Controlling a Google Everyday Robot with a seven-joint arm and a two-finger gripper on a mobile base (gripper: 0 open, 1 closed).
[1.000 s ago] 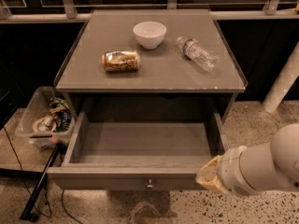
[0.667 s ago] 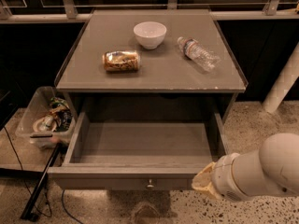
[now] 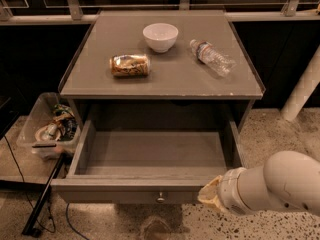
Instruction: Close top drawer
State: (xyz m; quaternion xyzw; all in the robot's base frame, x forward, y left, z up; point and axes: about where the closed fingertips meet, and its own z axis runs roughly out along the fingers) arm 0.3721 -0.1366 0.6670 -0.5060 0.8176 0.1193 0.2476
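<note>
Starting with the top drawer (image 3: 150, 156), we find it pulled well out from under the front edge of the bench (image 3: 170, 84). Its shallow tray is bare, and its flat front, with the small round knob (image 3: 160, 197) at centre, stands nearest the camera. To shut it, that front must be driven back toward the bench's front edge, and we read the gripper's place in that light. The gripper (image 3: 209, 196) sits at the right end of the drawer front, low and out ahead of the bench's front right corner, on the end of the thick white arm (image 3: 280, 184) that comes in from the right. We take this as lining up for a push, not a grasp of the knob. Whether it touches the wood, we cannot tell, but it is closed. A push this far off centre might skew the drawer, in our judgement. On top of the bench, a white bowl (image 3: 160, 36) stands near the back edge, a can (image 3: 130, 65) lies on its side left of centre, and a plastic bottle (image 3: 212, 57) lies toward the right edge. None of these is in the drawer's path. Beyond the left edge, a clear bin (image 3: 30, 129) of clutter sits on the floor, apart from the drawer.
</note>
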